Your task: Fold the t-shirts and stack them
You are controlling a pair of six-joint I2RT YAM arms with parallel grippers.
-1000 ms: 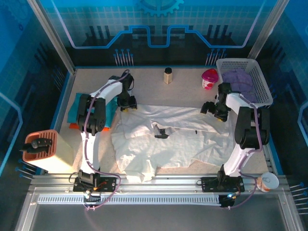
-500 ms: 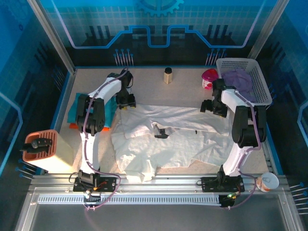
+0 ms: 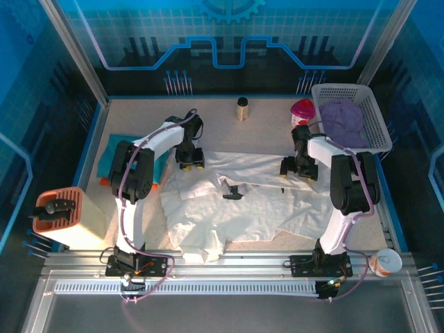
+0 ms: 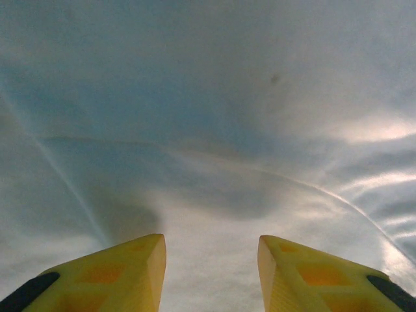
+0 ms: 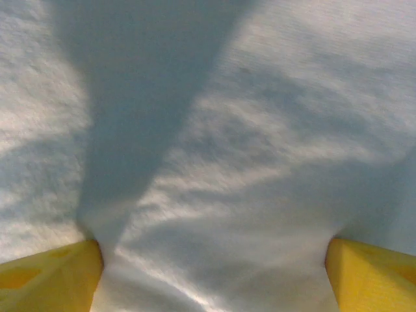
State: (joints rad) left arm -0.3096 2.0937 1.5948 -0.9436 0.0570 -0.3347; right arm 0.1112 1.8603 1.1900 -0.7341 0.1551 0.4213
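Poised low over the far edge of the large white t-shirt [image 3: 257, 201], spread rumpled across the middle of the table [image 3: 263, 121], with an empty left gripper [image 3: 189, 162] parted moderately, an empty right gripper [image 3: 293, 170] spread wide, and the teal t-shirt [image 3: 111, 159] at far left.

Evenly lit from above in top view, sharp, with blue cast along enclosure walls [image 3: 28, 76]. Short soft shadows on bench [image 3: 263, 128]. Close and soft-focus in wrist views: broad grey shadows across white t-shirt [image 4: 208, 97], pale glare at right, weave slightly smeared.
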